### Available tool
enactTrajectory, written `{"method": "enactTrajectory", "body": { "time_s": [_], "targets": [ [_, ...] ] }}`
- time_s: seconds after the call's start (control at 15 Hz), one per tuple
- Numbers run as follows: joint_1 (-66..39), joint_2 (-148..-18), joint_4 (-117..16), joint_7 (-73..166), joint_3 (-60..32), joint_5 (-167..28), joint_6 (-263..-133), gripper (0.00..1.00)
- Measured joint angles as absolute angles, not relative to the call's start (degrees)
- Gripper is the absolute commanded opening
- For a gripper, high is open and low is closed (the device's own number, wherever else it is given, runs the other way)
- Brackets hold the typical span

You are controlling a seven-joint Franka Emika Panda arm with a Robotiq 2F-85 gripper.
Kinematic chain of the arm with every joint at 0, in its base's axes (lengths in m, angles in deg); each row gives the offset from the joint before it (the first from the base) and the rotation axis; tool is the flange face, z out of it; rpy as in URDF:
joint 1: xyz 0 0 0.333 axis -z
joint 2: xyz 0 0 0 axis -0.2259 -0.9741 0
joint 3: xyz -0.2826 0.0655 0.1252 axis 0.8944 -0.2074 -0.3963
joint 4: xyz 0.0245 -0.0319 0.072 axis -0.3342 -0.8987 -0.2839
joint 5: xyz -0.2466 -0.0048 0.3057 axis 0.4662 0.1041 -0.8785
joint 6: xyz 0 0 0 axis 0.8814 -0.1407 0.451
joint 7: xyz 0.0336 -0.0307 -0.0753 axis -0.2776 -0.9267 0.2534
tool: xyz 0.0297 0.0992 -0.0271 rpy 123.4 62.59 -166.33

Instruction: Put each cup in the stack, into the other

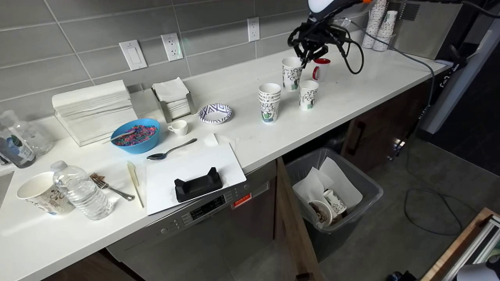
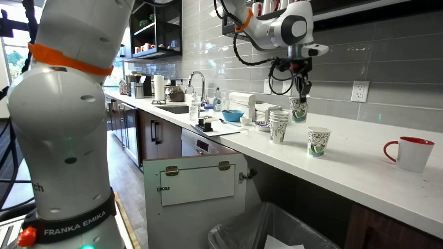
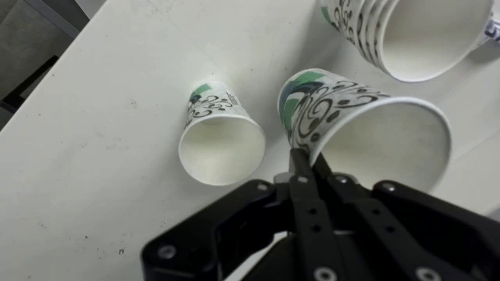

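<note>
My gripper (image 3: 311, 159) is shut on the near side wall of a patterned white cup (image 3: 336, 105), one finger inside the rim and one outside. In both exterior views this cup (image 2: 298, 110) hangs above the counter, roughly upright, with my gripper (image 2: 303, 99) at its rim. The stack (image 1: 269, 109) of several nested cups stands upright on the counter; part of the stack (image 3: 347, 19) shows at the top right of the wrist view. A single upright cup (image 1: 307, 99) stands apart from it; in the wrist view that cup (image 3: 213, 103) is left of the held one.
A mug with red inside (image 2: 413, 154) stands on the counter beyond the single cup. A patterned bowl (image 1: 215, 114), a small white cup (image 1: 178, 127) and a napkin holder (image 1: 173, 99) lie past the stack. Below the counter's front edge is an open bin (image 1: 373, 191).
</note>
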State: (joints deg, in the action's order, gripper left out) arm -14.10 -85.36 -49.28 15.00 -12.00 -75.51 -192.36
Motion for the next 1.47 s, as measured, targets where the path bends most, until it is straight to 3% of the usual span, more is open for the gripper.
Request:
{"method": "enactTrajectory", "body": {
  "time_s": [0.47,1.47],
  "targets": [
    [-12.12,-78.9,-51.76,14.94,-10.55,-75.34,-192.35,0.01],
    [-9.37,-82.14,-54.11,14.86,-10.06,-75.79,-192.35,0.01]
  ]
}}
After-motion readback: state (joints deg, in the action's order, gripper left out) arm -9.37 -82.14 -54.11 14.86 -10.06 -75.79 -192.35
